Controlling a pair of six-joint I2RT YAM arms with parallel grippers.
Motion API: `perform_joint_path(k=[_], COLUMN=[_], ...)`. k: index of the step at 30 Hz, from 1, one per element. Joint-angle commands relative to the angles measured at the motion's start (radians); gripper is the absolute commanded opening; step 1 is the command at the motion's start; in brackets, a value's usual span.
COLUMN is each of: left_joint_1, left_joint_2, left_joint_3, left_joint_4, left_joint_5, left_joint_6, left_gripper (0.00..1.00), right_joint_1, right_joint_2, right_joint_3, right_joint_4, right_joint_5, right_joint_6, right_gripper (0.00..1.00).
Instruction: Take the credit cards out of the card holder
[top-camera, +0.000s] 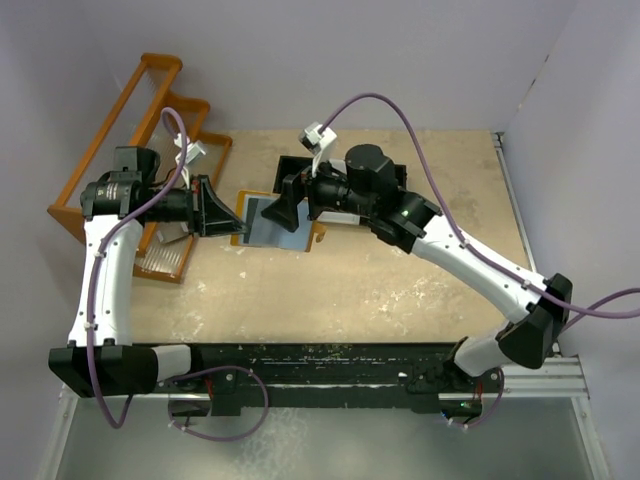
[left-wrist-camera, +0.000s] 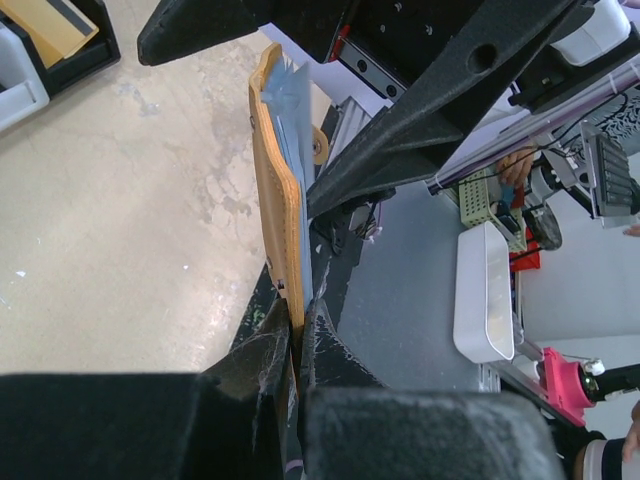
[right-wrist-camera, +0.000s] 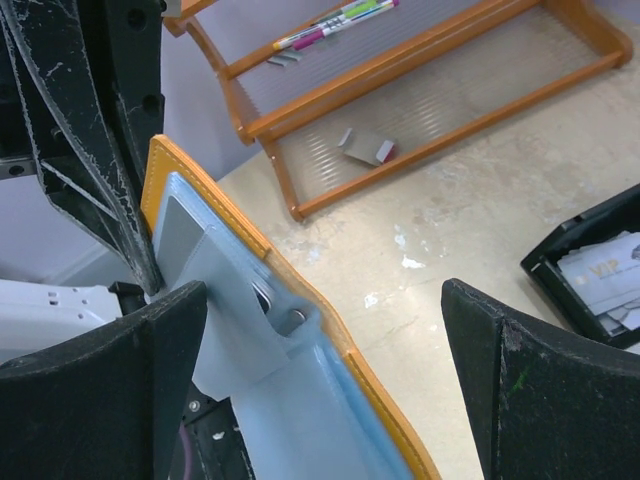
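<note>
**Holder pinned open, first card not yet drawn**

The left tool (left-wrist-camera: 300, 335) is clenched on one edge of the tan-orange, leather-like bifold card holder (left-wrist-camera: 272, 190). It holds the holder spread open and lifted off the surface, with the pale blue-grey pockets turned toward the other arm. The right tool (right-wrist-camera: 325, 300) is released, its jaws as wide as they go. It hangs just in front of that inner face, one finger (right-wrist-camera: 110, 370) close beside the pocket flap and the other well out to the side, and it grips nothing.

I judge the step in hand to be the reach for the first card. The credit cards do not show plainly. A flat grey panel (right-wrist-camera: 185, 228) tucked under the flap may be one, though the wrist view is too oblique to be sure. The next move calls for narrowing the jaws onto a thin exposed card edge and pulling along the pocket, while the left tool's grip resists the tug.

Below the tools lies the beige, scuffed, speckled surface (top-camera: 350, 290). Beyond the left tool stands an orange stepped rack with ribbed clear shelves (right-wrist-camera: 420, 75), and past the right tool a black tray holding white papers (right-wrist-camera: 560, 245). Pale walls close the room in.
</note>
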Motion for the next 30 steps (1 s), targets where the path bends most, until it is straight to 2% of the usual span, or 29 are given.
perform_joint_path(k=[1, 17, 26, 30], left_joint_1=[-0.001, -0.001, -0.001, -0.001], left_joint_2=[-0.016, -0.018, -0.024, -0.033], left_joint_3=[0.056, 0.067, 0.063, 0.040], left_joint_4=[0.000, 0.007, 0.025, 0.095], left_joint_5=[0.132, 0.162, 0.111, 0.035], left_joint_6=[0.017, -0.003, -0.013, -0.084], left_gripper=[0.00, 0.00, 0.00, 0.00], right_joint_1=[-0.009, -0.065, -0.070, -0.068], right_joint_2=[-0.053, -0.282, -0.286, -0.289], right_joint_3=[-0.008, -0.047, 0.073, 0.105], right_joint_4=[-0.039, -0.226, -0.153, -0.092], right_joint_5=[0.088, 0.223, 0.194, 0.145], right_joint_6=[-0.058, -0.125, -0.029, 0.045], right_gripper=[1.00, 1.00, 0.99, 0.91])
